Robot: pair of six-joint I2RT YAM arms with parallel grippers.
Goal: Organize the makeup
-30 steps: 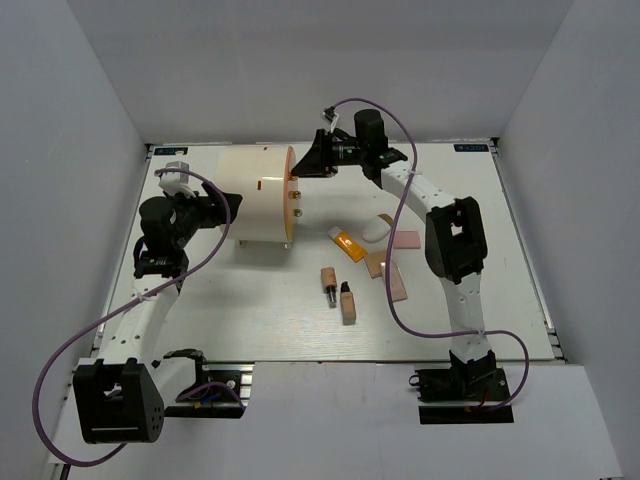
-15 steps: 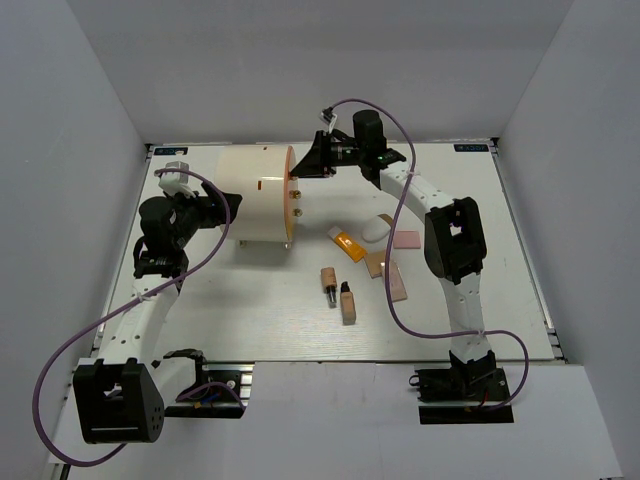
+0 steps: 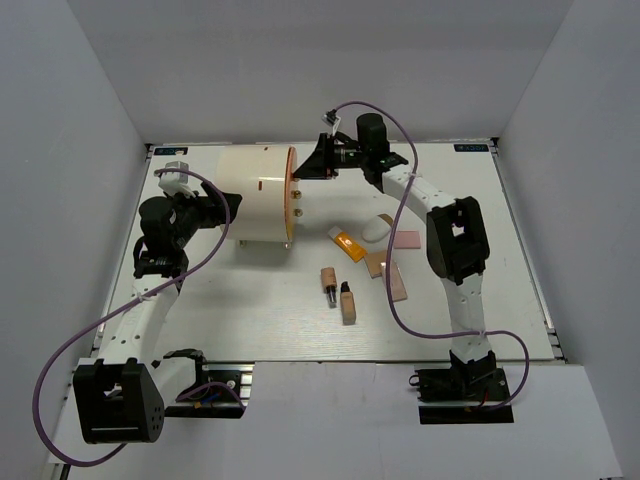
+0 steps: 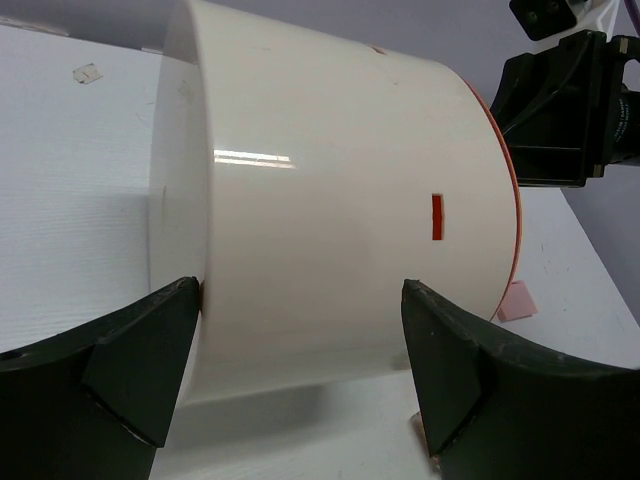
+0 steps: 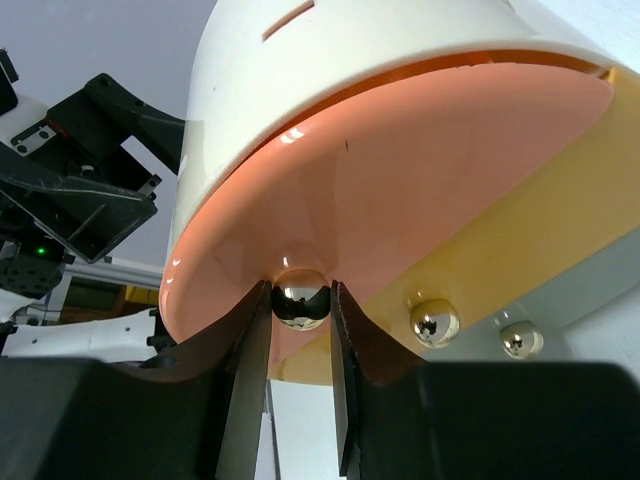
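Note:
The makeup lies loose on the table right of centre: an orange-and-white tube, a white oval compact, a pink square, two tan tubes and beige pieces. My right gripper is shut on the top gold knob of the large cream cylinder's orange front. My left gripper is open, its fingers on either side of the cylinder's rear.
The cream cylinder lies on its side at the back left. Two more gold knobs sit on lower drawers. White walls close in the table on three sides. The pink square also shows in the left wrist view.
The right wrist has shifted very slightly. Nothing else has visibly moved.

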